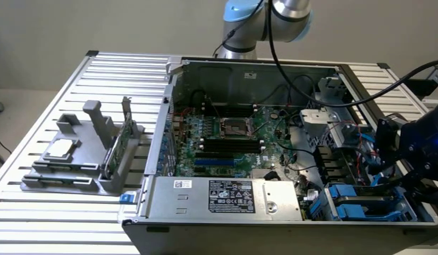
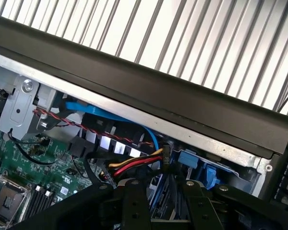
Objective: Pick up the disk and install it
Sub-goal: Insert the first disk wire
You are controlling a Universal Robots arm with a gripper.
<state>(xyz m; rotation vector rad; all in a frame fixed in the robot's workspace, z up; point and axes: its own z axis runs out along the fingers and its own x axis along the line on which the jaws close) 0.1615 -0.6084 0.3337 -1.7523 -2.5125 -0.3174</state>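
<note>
Slatted metal surface (image 1: 63, 212) carrying open case (image 1: 247, 71). Robot arm (image 1: 421, 146) stationed over drive bay (image 1: 409, 211) at exterior view's right. Blue-framed disk (image 1: 359, 204) apparently resting in that bay, near case corner. Just above blue carriers (image 2: 209, 175), claw (image 2: 164, 191), partly open. For good seating: keep disk square to bay, press evenly and straight, steer clear of cables (image 2: 134, 165) bunched alongside.

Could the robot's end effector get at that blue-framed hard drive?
Probably yes: the end effector hangs close by the silver-grey hard drive in its blue plastic carrier, and the grey metal computer case stands open.
</note>
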